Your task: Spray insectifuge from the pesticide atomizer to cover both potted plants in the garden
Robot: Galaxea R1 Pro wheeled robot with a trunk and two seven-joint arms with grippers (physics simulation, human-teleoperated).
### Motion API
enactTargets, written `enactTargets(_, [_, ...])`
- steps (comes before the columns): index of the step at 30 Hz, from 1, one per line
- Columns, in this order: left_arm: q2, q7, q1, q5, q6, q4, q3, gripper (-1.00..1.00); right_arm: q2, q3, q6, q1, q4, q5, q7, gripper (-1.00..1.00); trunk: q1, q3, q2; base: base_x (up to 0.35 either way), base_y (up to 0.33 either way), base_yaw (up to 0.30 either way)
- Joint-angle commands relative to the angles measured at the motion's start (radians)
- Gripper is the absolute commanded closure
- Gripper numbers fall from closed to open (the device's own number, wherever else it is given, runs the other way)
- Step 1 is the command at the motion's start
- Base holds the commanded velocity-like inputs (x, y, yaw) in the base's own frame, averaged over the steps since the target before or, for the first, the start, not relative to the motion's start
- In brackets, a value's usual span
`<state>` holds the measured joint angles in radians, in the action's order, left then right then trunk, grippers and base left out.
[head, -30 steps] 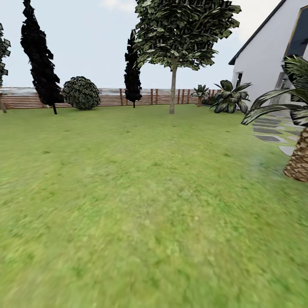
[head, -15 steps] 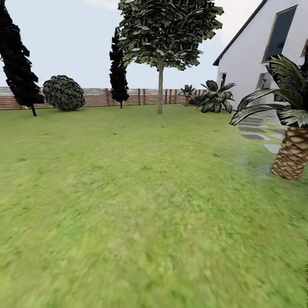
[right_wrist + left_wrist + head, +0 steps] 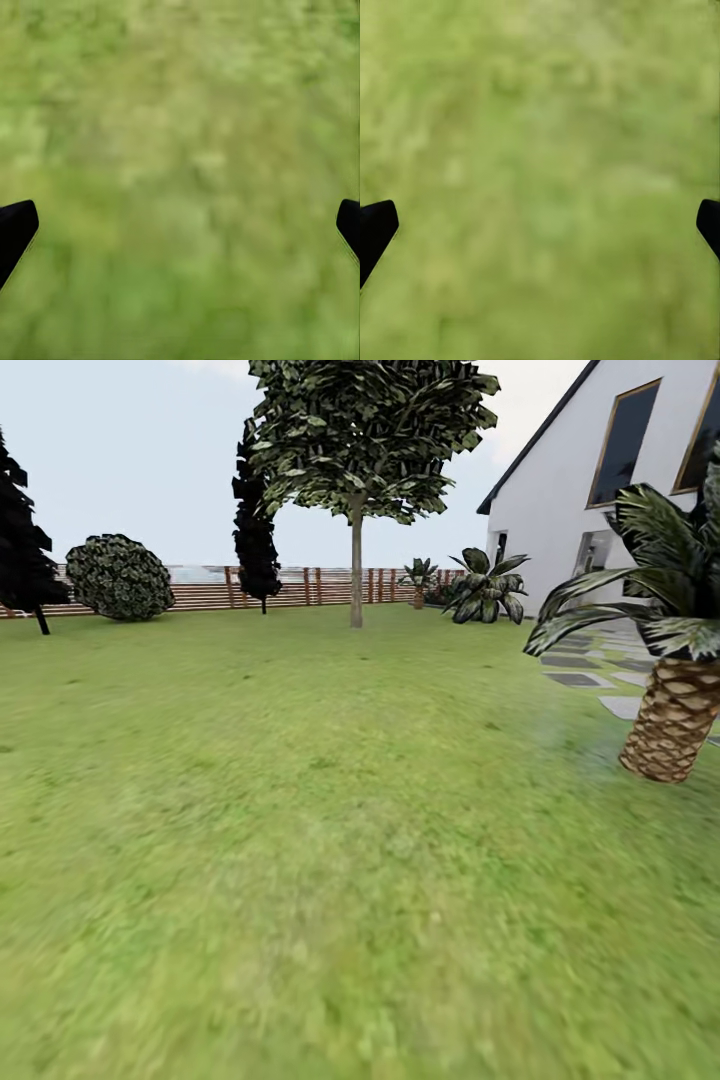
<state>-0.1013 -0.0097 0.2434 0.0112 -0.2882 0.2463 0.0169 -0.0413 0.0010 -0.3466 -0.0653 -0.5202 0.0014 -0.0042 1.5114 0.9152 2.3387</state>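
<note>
The head view is showing a big green lawn (image 3: pixel 300 840) that is filling most of the frame. This is the garden. The spray bottle and the 2 little potted plants are too small or too far off to pick out here, so I cannot tell where they are. No pot or other container is showing clearly either.

At the right edge, a palm with a scaly brown trunk (image 3: pixel 668 722) is standing on the grass, and its long leaves are hanging out to the left. Just behind it, flat grey stepping stones (image 3: pixel 578 680) are lying in the grass and leading toward a white house (image 3: pixel 560 500) in the upper right. A tall leafy tree (image 3: pixel 357 510) is standing in the upper middle. A thin dark tree (image 3: pixel 255 530) is standing just left of it, and a round bush (image 3: pixel 118 577) is sitting at the upper left. A brown slatted fence (image 3: pixel 320 586) is running along behind them. A broad-leaved plant (image 3: pixel 484 586) is growing near the house.

The 2 wrist views are showing something different: blurry grass from close up. In the left wrist view, the left gripper (image 3: pixel 540 225) is holding its 2 dark fingertips (image 3: pixel 375 229) far apart at the frame's edges, with nothing between them. The right gripper (image 3: pixel 180 225) is looking the same, fingertips (image 3: pixel 15 229) spread wide and holding nothing.
</note>
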Motion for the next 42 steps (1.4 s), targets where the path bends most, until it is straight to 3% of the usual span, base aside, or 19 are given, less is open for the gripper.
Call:
enactTargets(1, [0.000,-0.001,0.001,0.001,-0.003,-0.001,0.002,-1.00,0.000,0.000,-0.003,-0.001,0.001,0.000,0.000,-1.00,0.000,0.001,0.000,0.339,0.000,-0.002])
enactTargets(28, [-0.001,-0.001,0.001,0.001,-0.003,-0.002,0.002,-1.00,0.001,0.001,-0.003,0.000,0.002,0.000,0.000,-1.00,0.000,0.001,0.000,0.339,0.000,-0.001])
enactTargets(42, [0.000,-0.001,0.001,0.001,-0.003,-0.001,0.002,-1.00,0.001,0.001,-0.003,-0.001,0.001,0.000,0.000,-1.00,0.000,0.001,0.000,0.339,0.000,-0.159])
